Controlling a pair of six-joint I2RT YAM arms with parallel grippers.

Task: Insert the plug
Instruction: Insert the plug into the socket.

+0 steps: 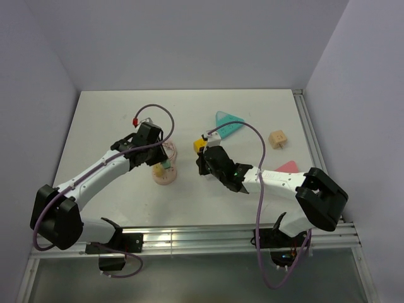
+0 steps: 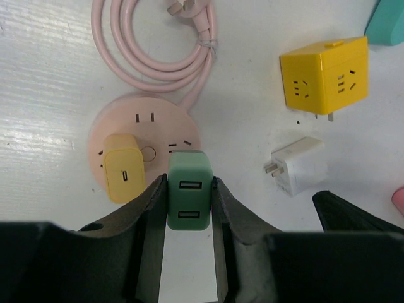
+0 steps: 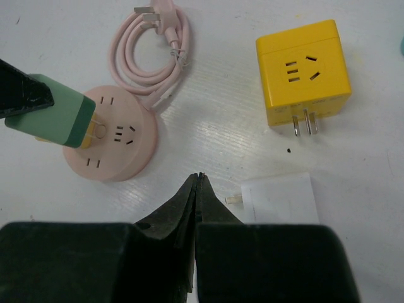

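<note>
The plug (image 2: pixel 189 189) is a mint-green block with two USB slots on its back, and my left gripper (image 2: pixel 188 184) is shut on its sides. It hangs over the near rim of a round pink socket base (image 2: pixel 142 120), with its prongs hidden beneath it. From the right wrist view the plug (image 3: pixel 47 120) leans over the left part of the pink base (image 3: pixel 120 148). A small yellow adapter (image 2: pixel 124 167) sits on the base just left of the plug. My right gripper (image 3: pixel 199 177) is shut and empty, low over the table to the right of the base.
A white adapter block (image 3: pixel 281 199) lies right beside the right fingers. Beyond it sits a yellow cube socket (image 3: pixel 303 72). The base's coiled pink cable (image 2: pixel 158 44) lies behind the base. A teal triangle (image 1: pixel 227 126), a tan cube (image 1: pixel 278 139) and a pink piece (image 1: pixel 287 167) lie further right.
</note>
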